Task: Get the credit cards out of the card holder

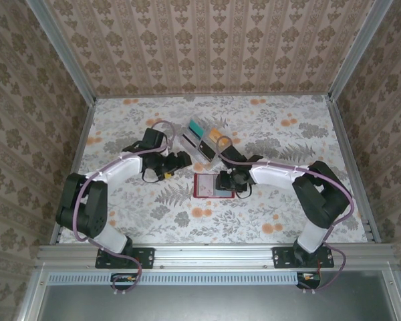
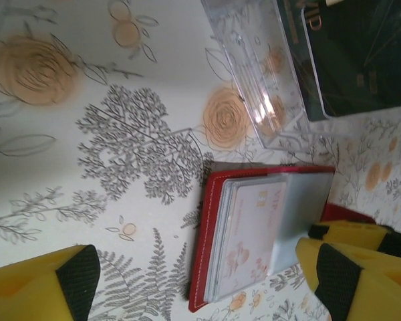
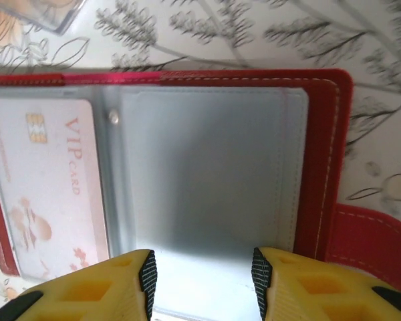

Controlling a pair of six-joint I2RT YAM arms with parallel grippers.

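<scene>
The red card holder (image 1: pixel 206 187) lies open on the flowered table. In the left wrist view, the card holder (image 2: pixel 212 221) has a stack of pale credit cards (image 2: pixel 247 234) in clear sleeves, the top one printed VIP. My left gripper (image 2: pixel 207 284) is open and hangs just short of the holder's near end, touching nothing. My right gripper (image 3: pixel 204 284) is open over the holder's grey-blue sleeve (image 3: pixel 207 174), its fingertips (image 3: pixel 147 277) down at the sleeve's near edge. The VIP credit card (image 3: pixel 47 187) lies to their left and the red tab (image 3: pixel 374 241) to their right.
A clear plastic rack (image 1: pixel 204 140) with teal and orange cards stands just behind the holder, close to both grippers. The same rack (image 2: pixel 267 73) holds dark cards (image 2: pixel 361 60). Patterned walls enclose the table on three sides.
</scene>
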